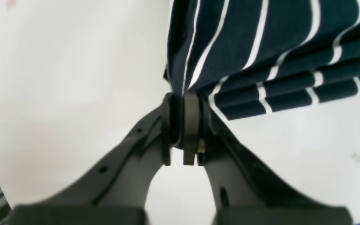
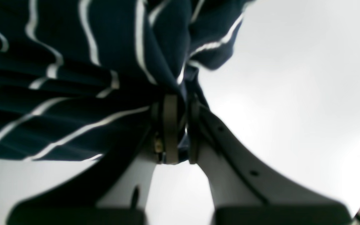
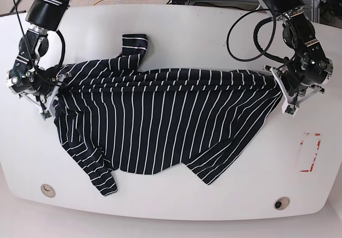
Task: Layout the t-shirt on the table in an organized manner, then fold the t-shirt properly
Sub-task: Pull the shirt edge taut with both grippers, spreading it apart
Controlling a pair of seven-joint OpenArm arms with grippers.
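The t-shirt (image 3: 160, 120) is soft knit cloth, dark and matt, with thin white stripes; just ahead of the left gripper (image 1: 184, 93) it gathers into limp pleats. That gripper's fingers (image 1: 192, 125) look like matt dark plastic with a duller olive pad. The right gripper (image 2: 180, 97) shows smooth pale plastic beside dark parts. Beneath both, the table (image 3: 214, 29) is smooth, glossy white.

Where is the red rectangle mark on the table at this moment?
In the base view, the red rectangle mark is on the table near its right edge, just below the left hand and right of the t-shirt.
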